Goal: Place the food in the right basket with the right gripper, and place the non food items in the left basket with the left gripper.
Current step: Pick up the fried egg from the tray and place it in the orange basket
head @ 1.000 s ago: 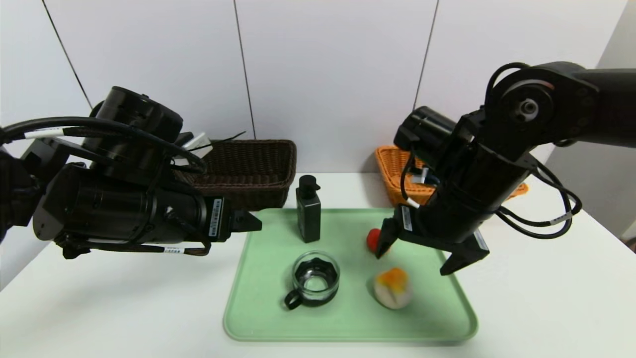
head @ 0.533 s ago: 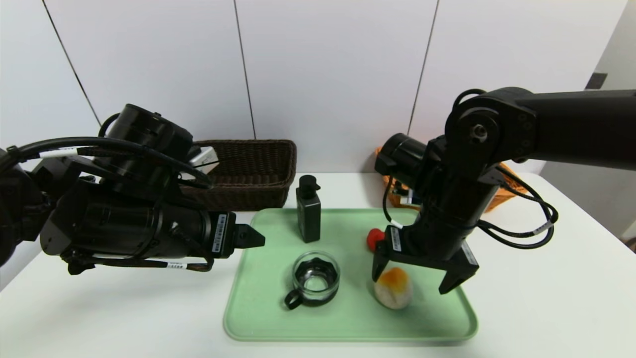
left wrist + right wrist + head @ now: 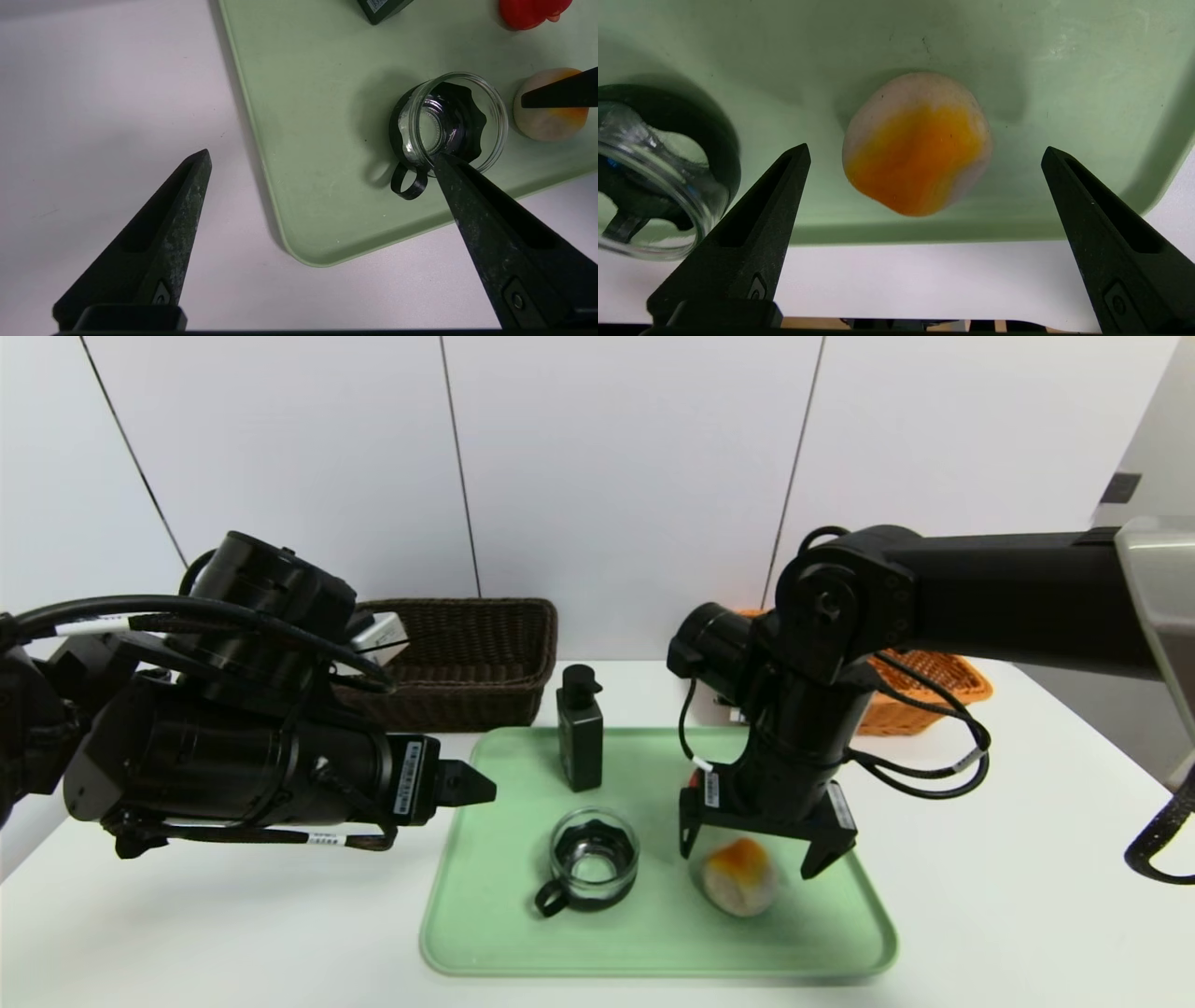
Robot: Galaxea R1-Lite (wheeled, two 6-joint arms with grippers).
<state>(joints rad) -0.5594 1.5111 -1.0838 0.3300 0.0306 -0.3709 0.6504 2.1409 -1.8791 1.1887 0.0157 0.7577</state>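
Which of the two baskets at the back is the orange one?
The orange basket stands at the table's back right, partly hidden behind the robot's right arm. The other, the dark brown basket, sits at the back left, behind the green tray.

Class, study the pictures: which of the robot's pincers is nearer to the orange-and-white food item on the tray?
Right. The right pincer hangs open directly above the orange-and-white food item, straddling it. The left pincer hangs open beyond the tray's left edge, farther off.
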